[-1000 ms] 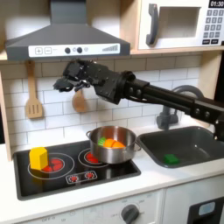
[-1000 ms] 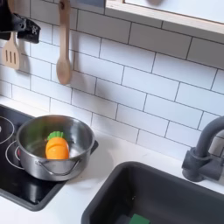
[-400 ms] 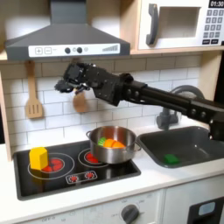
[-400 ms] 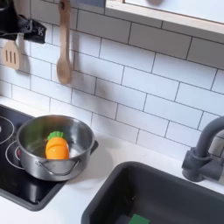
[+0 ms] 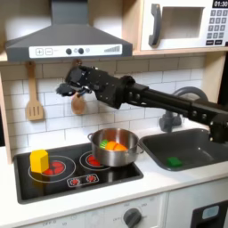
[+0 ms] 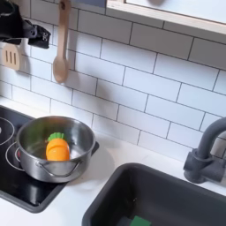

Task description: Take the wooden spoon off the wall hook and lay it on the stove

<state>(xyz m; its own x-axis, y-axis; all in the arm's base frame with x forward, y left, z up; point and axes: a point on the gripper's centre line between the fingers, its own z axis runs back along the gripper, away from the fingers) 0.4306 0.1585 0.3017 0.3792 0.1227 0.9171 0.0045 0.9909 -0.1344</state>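
arm: stretched level toward first exterior view's left | hand [image 5: 69, 86]: raised, fingers' state unclear

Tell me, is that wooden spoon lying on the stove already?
No. In the second exterior view the wooden spoon hangs upright against the tiled wall, well above the stove.

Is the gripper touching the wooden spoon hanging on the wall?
Cannot tell. In the first exterior view the gripper overlaps the wooden spoon; in the second exterior view it sits near the handle, but neither shows contact or gap plainly.
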